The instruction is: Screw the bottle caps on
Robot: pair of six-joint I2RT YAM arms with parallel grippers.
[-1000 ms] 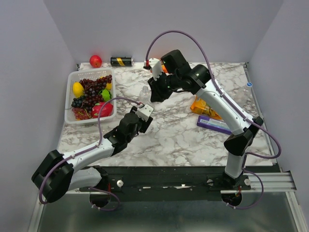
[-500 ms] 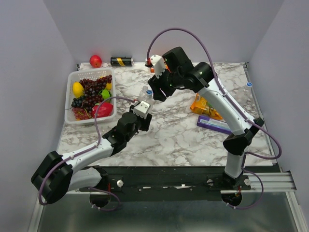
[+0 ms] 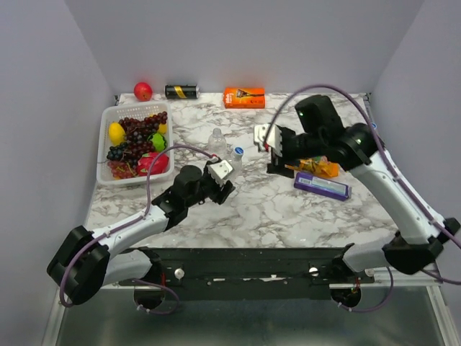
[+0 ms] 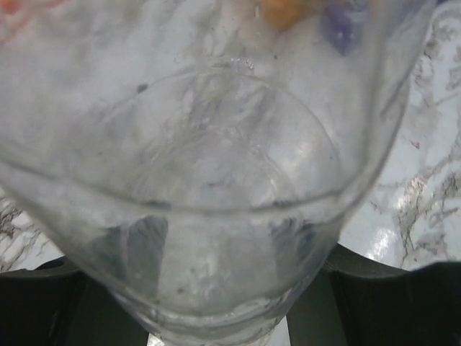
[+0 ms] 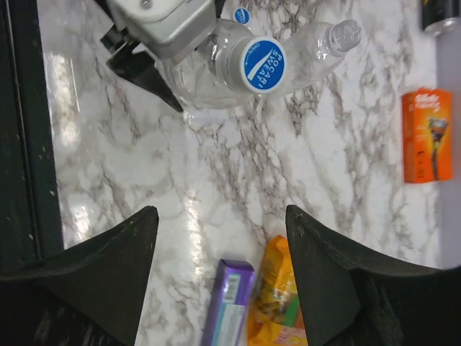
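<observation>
My left gripper (image 3: 225, 182) is shut on a clear bottle (image 3: 234, 167) at the table's middle. That bottle carries a blue cap (image 3: 238, 152); the right wrist view shows the cap (image 5: 263, 65) sitting on the neck. In the left wrist view the bottle (image 4: 216, 180) fills the frame between the jaws of the left gripper (image 4: 216, 303). A second clear bottle (image 3: 216, 138) stands just behind, its neck (image 5: 342, 32) bare. Another blue cap (image 5: 241, 14) peeks in at the top edge. My right gripper (image 3: 277, 170) hangs open and empty to the right of the held bottle; its wrist view shows the right gripper (image 5: 220, 216) over the table.
A white basket (image 3: 108, 115) of fruit stands at the back left, with a red apple (image 3: 142, 91) and a black can (image 3: 181, 91) behind it. An orange box (image 3: 243, 96) lies at the back. An orange packet (image 3: 320, 167) and a purple bar (image 3: 322, 186) lie under the right arm.
My right gripper has opened, let go of the cap on the held bottle and swung away to the right, uncovering the orange box. The left gripper keeps its hold.
</observation>
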